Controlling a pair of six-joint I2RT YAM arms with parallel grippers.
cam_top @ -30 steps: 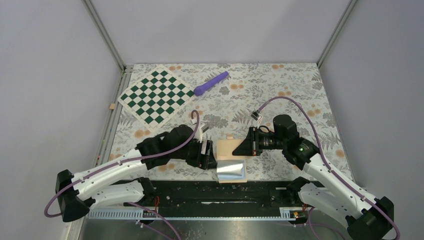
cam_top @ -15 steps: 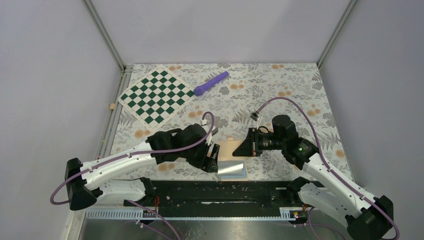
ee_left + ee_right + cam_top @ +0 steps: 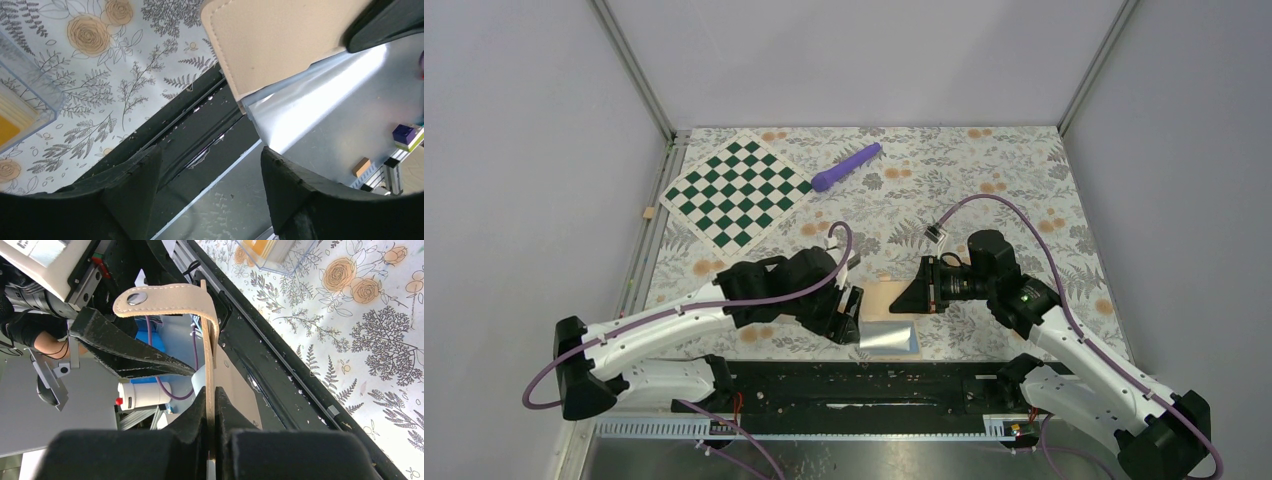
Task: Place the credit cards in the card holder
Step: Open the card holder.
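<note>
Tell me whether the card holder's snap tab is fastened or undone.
Undone. In the right wrist view the snap tab curls free above the card holder, its metal stud bare and fastened to nothing.

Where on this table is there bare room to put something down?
Free: the far right of the table, between the purple stick and the right wall. Crowded: near centre around the wallet; the checkered mat fills the far left.
</note>
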